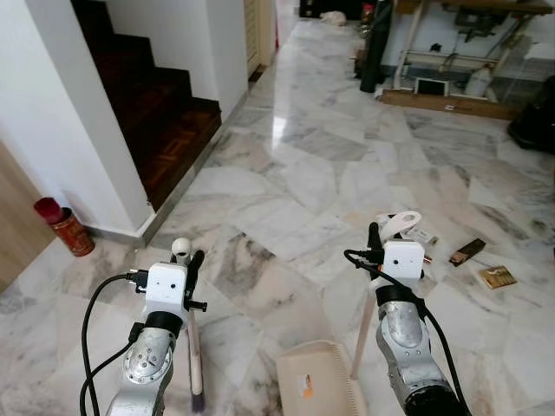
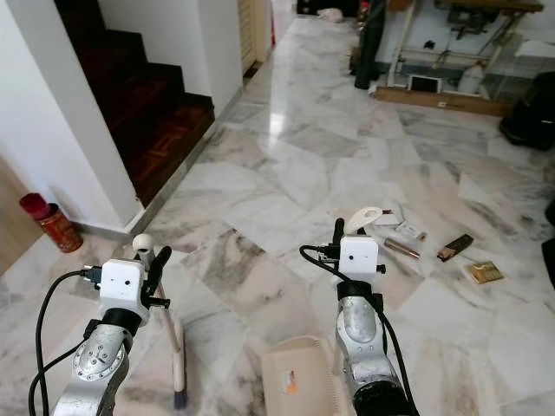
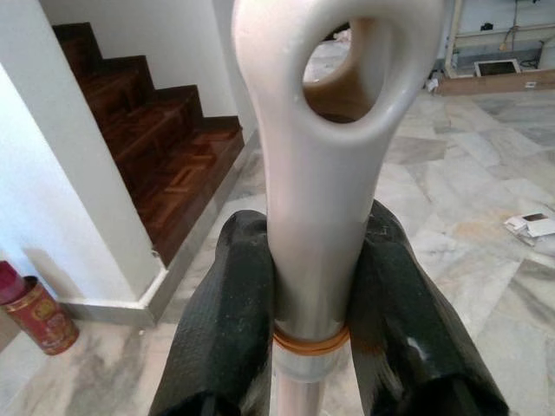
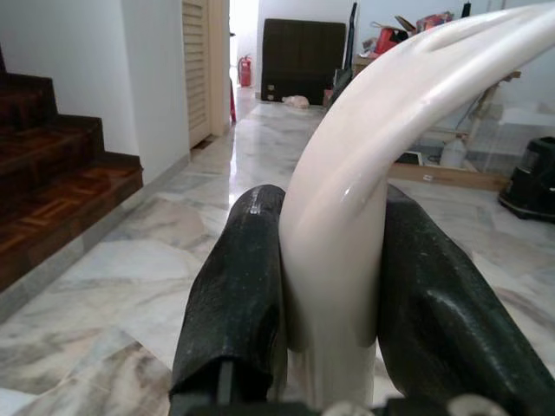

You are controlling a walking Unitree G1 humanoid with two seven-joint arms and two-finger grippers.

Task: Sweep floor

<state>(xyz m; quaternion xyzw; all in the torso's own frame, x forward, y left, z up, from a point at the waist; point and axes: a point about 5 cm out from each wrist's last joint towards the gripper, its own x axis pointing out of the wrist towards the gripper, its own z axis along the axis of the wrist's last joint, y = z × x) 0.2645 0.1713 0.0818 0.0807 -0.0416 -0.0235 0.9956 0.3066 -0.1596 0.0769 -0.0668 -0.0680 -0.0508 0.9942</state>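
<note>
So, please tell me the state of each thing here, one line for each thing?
Left hand: shut on broom handle.
Right hand: shut on dustpan handle.
Dustpan: on the floor, between the arms.
Litter: lying unswept on the floor.

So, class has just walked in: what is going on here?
The robot stands on a marble floor near the stairs. Its left gripper is shut on a broom handle, and its right gripper is shut on the dustpan handle, the dustpan at its feet. Scraps of litter lie ahead on the right, not yet swept.
</note>
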